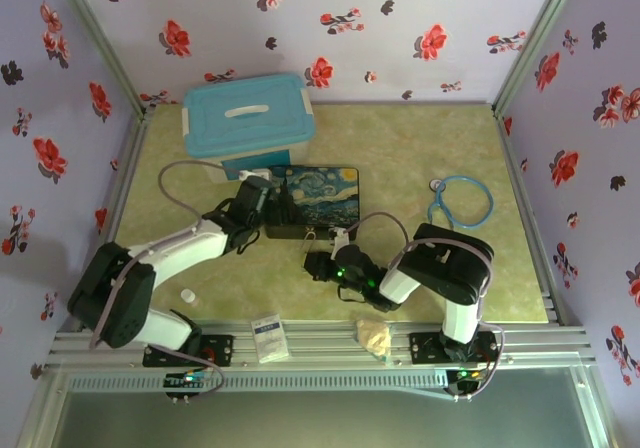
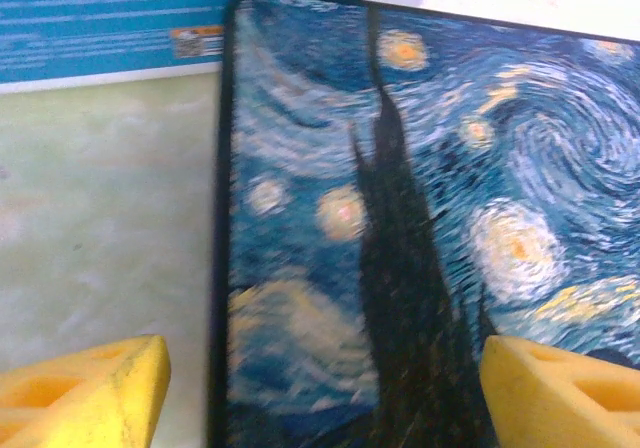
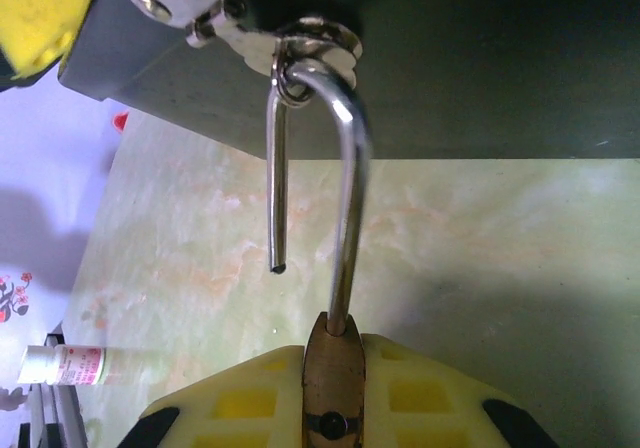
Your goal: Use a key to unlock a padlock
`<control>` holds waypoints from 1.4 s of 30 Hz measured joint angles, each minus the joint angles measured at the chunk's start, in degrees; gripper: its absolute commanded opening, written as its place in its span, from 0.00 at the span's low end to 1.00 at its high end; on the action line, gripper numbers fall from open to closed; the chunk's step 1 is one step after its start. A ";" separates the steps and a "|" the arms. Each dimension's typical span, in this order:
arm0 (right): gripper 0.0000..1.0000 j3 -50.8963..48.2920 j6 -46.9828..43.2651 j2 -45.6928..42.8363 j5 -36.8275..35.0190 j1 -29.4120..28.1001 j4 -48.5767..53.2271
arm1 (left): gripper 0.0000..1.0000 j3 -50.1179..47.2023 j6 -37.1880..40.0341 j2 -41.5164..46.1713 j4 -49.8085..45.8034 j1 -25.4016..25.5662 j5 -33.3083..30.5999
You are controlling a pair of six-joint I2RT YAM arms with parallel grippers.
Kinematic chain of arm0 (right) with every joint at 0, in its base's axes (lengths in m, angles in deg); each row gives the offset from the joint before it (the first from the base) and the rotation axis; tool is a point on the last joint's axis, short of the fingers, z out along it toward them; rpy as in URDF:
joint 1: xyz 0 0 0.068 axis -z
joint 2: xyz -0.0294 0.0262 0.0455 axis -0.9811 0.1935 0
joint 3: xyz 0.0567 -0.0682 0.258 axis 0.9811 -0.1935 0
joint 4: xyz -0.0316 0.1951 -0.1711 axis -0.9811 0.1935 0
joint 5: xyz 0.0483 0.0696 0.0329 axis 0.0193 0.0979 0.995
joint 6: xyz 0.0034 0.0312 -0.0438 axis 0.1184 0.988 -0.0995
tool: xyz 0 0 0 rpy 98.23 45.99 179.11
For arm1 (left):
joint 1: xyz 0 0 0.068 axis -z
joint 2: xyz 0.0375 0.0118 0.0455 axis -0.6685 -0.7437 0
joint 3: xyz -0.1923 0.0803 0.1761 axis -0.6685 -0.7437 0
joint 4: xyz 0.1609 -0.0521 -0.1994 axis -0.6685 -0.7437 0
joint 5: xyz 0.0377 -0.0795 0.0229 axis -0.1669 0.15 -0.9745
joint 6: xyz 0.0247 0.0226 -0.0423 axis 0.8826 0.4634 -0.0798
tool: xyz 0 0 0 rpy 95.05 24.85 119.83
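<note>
My right gripper (image 3: 334, 373) is shut on the brass padlock (image 3: 334, 383), whose body is pinched between the yellow fingers (image 3: 240, 403). Its silvery shackle (image 3: 348, 168) stands open: one leg ends free in the air, and the bend is hooked through the metal hasp (image 3: 300, 48) on the front of the starry-night tin box (image 1: 320, 196). The key is out of view. My left gripper (image 2: 325, 373) hovers open over the left part of the box lid (image 2: 450, 168), with nothing between its yellow fingertips (image 2: 100, 383). From above, the right gripper (image 1: 322, 264) sits just in front of the box.
A blue lidded plastic tub (image 1: 247, 118) stands behind the tin box. A blue looped cord (image 1: 462, 200) lies at the right. A small white cylinder (image 1: 187, 295), a white packet (image 1: 268, 336) and a pale lump (image 1: 375, 336) lie near the front edge.
</note>
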 measured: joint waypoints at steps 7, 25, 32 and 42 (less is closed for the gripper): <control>0.00 -0.70 5.01 1.22 -3.32 -0.61 -3.23 | 0.61 0.39 0.81 -1.75 0.92 0.00 -0.68; 0.00 2.60 16.41 3.69 -26.67 -8.13 -5.22 | 0.47 -5.73 0.85 -1.20 12.24 0.22 -3.06; 0.00 3.43 18.36 7.56 -31.78 -8.63 -10.14 | 0.42 -7.54 1.18 -1.49 16.33 0.11 -3.08; 0.00 2.89 15.37 8.66 -30.03 -6.32 -13.51 | 0.40 -9.68 1.18 -1.64 20.81 -0.17 -3.52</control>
